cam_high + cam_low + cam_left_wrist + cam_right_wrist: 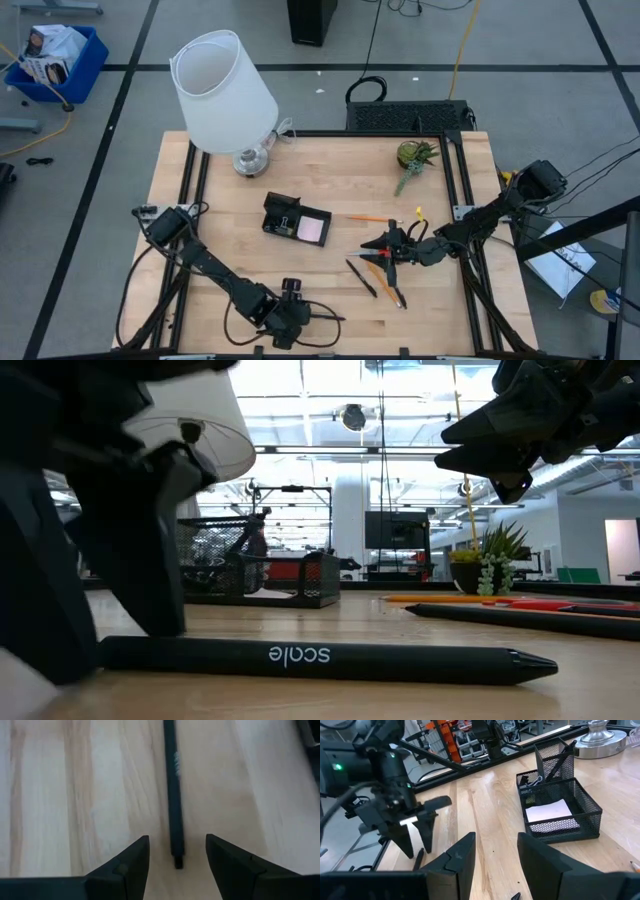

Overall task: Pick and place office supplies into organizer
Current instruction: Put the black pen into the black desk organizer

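A black pen [173, 795] lies flat on the wooden table near its near edge; in the low view the pen [320, 658] fills the foreground. My left gripper [177, 865] points steeply down over the pen's end, open, one finger on each side and a gap to each. It shows in the high view as my left gripper [298, 318]. My right gripper [385, 243] hovers open and empty above the red-handled scissors [383, 256], black pens [361, 278] and an orange pencil [370, 218] at centre right. The black mesh organizer [560, 805] stands mid-table with a pink pad [313, 229] in its low compartment.
A white lamp [225, 95] stands at the far left of the table and a green plant [413, 157] at the far right. Bare wood lies between the organizer and the near edge. The table's near edge [330, 348] is close behind my left gripper.
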`<state>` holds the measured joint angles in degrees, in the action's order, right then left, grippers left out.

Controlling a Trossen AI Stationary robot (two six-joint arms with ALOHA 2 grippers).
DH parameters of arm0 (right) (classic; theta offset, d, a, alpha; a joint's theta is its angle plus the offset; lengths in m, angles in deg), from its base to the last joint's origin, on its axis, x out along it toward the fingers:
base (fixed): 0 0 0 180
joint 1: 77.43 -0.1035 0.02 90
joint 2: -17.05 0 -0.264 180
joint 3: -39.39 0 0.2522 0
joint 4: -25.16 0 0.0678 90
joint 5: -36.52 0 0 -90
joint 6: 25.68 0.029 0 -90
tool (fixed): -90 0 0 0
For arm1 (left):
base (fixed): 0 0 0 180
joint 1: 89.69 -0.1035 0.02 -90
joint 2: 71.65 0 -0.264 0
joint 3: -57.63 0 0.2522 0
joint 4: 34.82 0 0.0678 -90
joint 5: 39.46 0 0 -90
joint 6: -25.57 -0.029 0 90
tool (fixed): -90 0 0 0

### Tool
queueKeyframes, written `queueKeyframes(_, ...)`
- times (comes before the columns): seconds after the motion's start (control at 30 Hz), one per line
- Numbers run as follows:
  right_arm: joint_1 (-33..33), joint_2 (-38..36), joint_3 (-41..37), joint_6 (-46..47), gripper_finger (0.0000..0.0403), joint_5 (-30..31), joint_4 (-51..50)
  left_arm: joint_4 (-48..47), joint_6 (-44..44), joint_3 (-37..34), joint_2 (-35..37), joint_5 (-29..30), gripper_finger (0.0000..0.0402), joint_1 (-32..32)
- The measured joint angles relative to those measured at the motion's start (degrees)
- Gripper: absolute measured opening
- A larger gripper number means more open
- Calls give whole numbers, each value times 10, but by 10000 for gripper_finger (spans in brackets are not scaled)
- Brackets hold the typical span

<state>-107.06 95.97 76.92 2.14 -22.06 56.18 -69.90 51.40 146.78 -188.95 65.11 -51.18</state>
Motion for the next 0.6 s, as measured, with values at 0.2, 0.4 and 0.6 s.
queueKeyframes(0.2, 0, 0, 0, 0, 139, 0, 0, 7, 14, 1, -13, 5, 200, -1)
queueKeyframes(0.4, 0, 0, 0, 0, 139, 0, 0, 6, 1, 1, -14, 1, 181, -3)
queueKeyframes(0.6, 0, 0, 0, 0, 139, 0, 0, 9, -2, 2, -15, -8, 106, -12)
